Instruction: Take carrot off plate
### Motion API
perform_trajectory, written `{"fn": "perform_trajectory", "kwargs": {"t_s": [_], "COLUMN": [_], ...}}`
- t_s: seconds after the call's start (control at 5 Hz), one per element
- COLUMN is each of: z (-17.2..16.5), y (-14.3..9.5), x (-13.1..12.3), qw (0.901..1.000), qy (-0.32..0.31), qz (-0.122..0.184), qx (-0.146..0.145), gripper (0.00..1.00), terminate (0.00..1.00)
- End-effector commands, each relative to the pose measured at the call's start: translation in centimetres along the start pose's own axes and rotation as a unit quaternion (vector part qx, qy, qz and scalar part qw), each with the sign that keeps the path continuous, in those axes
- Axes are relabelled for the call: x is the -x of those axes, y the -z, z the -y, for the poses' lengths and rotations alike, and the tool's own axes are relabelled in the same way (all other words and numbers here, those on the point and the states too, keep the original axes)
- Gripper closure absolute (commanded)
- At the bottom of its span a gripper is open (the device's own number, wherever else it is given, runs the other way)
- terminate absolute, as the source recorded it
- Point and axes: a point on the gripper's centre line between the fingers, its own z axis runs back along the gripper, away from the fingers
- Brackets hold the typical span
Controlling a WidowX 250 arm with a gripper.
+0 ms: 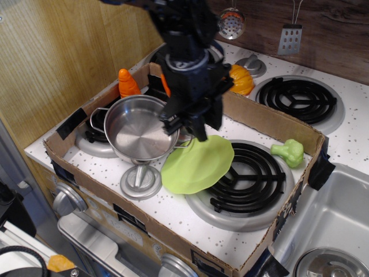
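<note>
Reaches down from the top edge as a black arm (187, 52), hanging over the back wall of the cardboard box (271, 124), wrist turned so the fingers (201, 128) point down toward the counter (230, 231). Hovers above the gap between the steel pot (138, 130) and the plate (199, 164), clear of both.

Inside the box: pot upright at the left with only bare shiny metal inside. Plate flat just right of it, edge close against the pot's rim, half on the speckled counter and half over the front burner (253, 173); whole lime-green face on show. Round grey stove knob in front of the pot, green broccoli toy (290, 152) at the right end by the burner.

Of the carrot (165, 85), only a narrow orange strip, peeking out at the arm's left side, up above the pot and off the plate; the rest hidden behind the arm. Stubby orange cone (128, 83) farther left at the box's back corner, pumpkin (242, 81) behind the arm on the far side.

Fingers dark against a dark body: cannot tell whether spread or pinched, nor whether gripping the carrot.
</note>
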Motion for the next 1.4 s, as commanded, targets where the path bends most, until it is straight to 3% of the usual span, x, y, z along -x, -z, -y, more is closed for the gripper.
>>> {"fn": "perform_trajectory", "kwargs": {"t_s": [0.0, 0.2, 0.6, 0.8, 1.0, 1.2], "z": [3.2, 4.4, 4.0, 3.9, 3.8, 4.2], "y": [-0.9, -0.3, 1.1, 1.3, 1.2, 0.8], "x": [0.3, -0.2, -1.3, -1.3, -1.3, -1.2], "qw": [0.9973, 0.9977, 0.9965, 0.9971, 0.9973, 0.9983], "qy": [-0.066, -0.061, -0.068, -0.064, -0.057, -0.05], "qz": [-0.032, -0.03, -0.041, -0.029, -0.025, -0.012], "qx": [-0.004, -0.008, 0.026, 0.028, 0.039, 0.029], "gripper": [1.0, 1.0, 1.0, 1.0, 0.0, 0.0], "terminate": [0.0, 0.0, 0.0, 0.0, 0.0, 0.0]}}
